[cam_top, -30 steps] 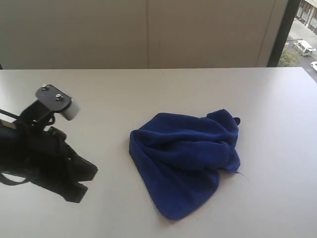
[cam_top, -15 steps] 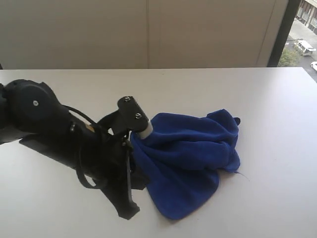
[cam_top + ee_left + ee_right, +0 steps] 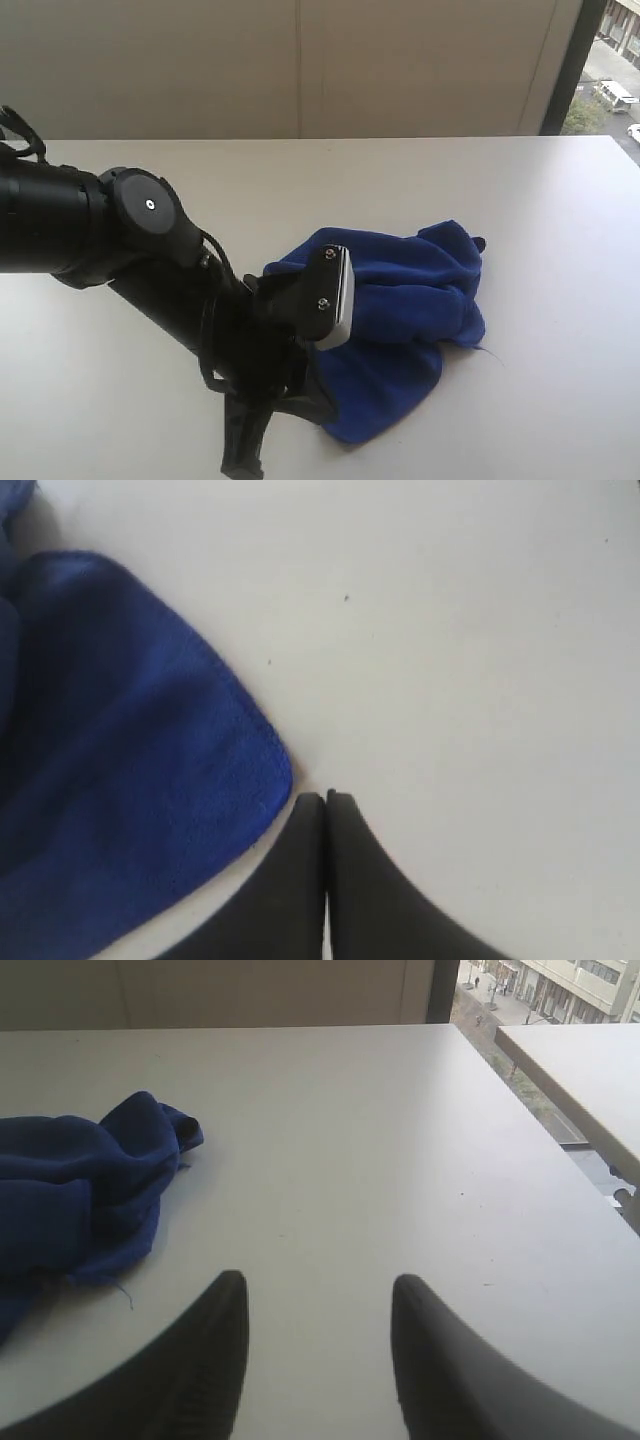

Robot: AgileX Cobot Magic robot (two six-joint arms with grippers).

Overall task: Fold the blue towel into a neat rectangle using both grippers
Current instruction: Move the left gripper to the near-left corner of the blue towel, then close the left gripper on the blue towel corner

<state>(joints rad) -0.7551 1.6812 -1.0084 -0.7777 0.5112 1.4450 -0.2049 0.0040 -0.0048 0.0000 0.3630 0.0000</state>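
Observation:
The blue towel lies crumpled in a loose heap right of the table's middle. My left arm reaches across from the left, and its wrist covers the heap's left side. In the left wrist view my left gripper is shut with nothing between its jaws. Its tips rest over bare table just beside a rounded corner of the towel, apart from the cloth. My right gripper stands open over bare table, with the towel off to one side. The exterior view does not show it.
The white table runs back to a pale wall. A window strip shows at the far right. The right wrist view shows the table's side edge and a second white surface beyond a gap.
My left arm has swung from the table's left side across to the towel and now covers the heap's left part. The towel has kept its shape and place.

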